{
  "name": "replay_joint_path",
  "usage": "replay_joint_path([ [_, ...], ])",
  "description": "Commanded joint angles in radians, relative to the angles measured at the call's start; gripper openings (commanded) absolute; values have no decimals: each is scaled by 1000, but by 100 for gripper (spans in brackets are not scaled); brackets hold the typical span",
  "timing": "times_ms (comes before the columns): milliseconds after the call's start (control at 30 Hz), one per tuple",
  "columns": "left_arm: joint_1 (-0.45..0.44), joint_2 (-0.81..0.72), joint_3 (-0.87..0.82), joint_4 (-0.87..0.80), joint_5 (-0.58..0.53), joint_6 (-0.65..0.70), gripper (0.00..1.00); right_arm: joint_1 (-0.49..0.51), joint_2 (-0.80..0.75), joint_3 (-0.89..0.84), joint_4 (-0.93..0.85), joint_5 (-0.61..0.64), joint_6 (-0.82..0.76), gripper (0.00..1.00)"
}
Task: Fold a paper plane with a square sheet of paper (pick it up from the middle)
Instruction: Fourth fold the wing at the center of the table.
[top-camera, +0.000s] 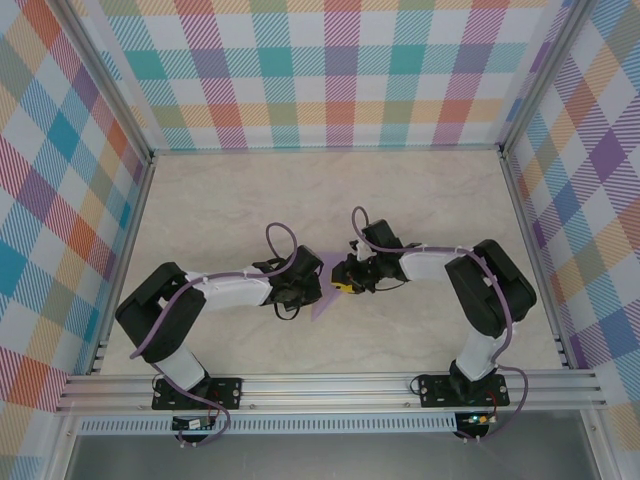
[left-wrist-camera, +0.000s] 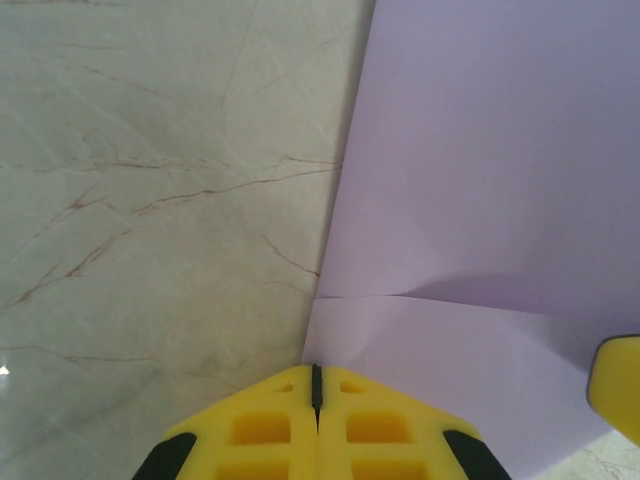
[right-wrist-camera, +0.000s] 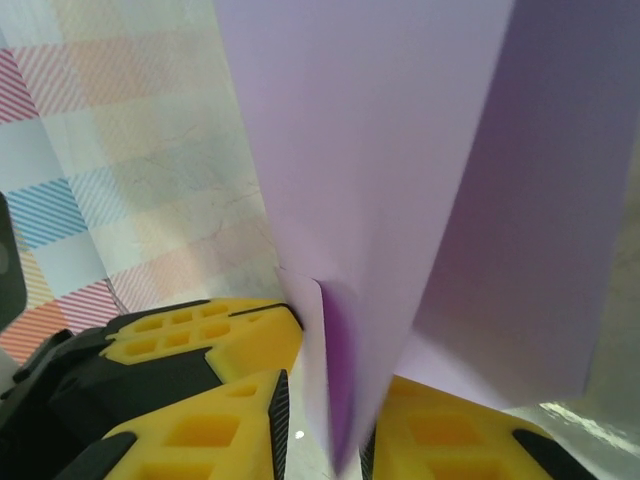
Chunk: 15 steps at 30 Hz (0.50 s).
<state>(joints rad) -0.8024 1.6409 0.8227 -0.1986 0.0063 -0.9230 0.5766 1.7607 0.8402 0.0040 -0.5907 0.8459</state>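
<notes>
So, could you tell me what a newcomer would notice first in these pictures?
The lavender sheet of paper at the middle of the pale marble table draws the eye first. The left fingers are shut on its creased edge, while it stands between the right fingers, which are apart. Bright plaid walls surround the scene.

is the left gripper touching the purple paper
Touching. In the left wrist view the edge of the purple paper runs straight into the seam of the shut left gripper.
</notes>
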Motion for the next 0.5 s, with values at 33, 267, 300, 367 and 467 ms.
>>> replay_joint_path([
  [33, 11, -31, -3, -126, -31, 27, 0, 0, 38, 20, 1, -61, -64, 21],
  [267, 24, -112, 31, -178, -47, 69, 13, 1, -4, 27, -17, -2, -52, 5],
  [300, 26, -132, 36, -191, -55, 76, 18, 1, -23, 26, -23, 12, -49, 5],
  [367, 34, -175, 41, -212, -67, 89, 27, 0, -59, 27, -47, 42, -48, 5],
  [467, 43, -233, 43, -231, -76, 110, 39, 0, -119, 29, -102, 99, -50, 5],
])
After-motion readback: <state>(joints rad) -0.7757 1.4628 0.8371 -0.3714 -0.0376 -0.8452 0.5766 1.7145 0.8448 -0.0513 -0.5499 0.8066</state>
